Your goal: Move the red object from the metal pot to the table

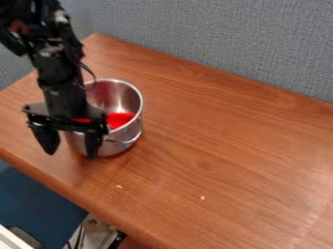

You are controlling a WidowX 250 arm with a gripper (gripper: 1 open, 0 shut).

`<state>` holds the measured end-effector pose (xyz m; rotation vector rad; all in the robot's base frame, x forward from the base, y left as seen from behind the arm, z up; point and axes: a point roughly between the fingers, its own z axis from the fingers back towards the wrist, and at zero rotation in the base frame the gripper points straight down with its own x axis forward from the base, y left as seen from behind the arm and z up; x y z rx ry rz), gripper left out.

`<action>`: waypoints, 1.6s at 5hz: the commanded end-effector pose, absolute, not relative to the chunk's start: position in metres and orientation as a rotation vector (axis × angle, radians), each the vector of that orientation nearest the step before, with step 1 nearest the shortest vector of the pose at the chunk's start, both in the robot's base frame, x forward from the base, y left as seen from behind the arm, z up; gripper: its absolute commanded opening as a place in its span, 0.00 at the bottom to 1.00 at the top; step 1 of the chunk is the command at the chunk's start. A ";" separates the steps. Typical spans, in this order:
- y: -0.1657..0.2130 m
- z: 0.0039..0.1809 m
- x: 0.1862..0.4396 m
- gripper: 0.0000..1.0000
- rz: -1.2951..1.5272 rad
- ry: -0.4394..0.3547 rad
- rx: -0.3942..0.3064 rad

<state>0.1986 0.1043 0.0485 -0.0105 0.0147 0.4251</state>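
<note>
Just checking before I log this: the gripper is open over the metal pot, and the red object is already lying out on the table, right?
Not quite. The camera view shows the red object inside the metal pot, not on the table. The gripper is open over the pot.

1. One metal pot [115, 109] is sitting on the wood (shiny, round, no twin anywhere).
2. One red object [119, 121] is showing inside it.
3. One table [221, 136] is filling the scene.
4. One gripper [70, 139] is hanging over the pot's near side, with two dark fingers [93, 139] showing.
</note>
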 end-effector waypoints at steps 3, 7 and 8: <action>0.135 0.080 0.217 1.00 0.472 -0.125 -0.105; 0.128 0.054 0.244 1.00 0.317 -0.149 -0.072; 0.115 0.054 0.248 1.00 0.368 -0.168 -0.077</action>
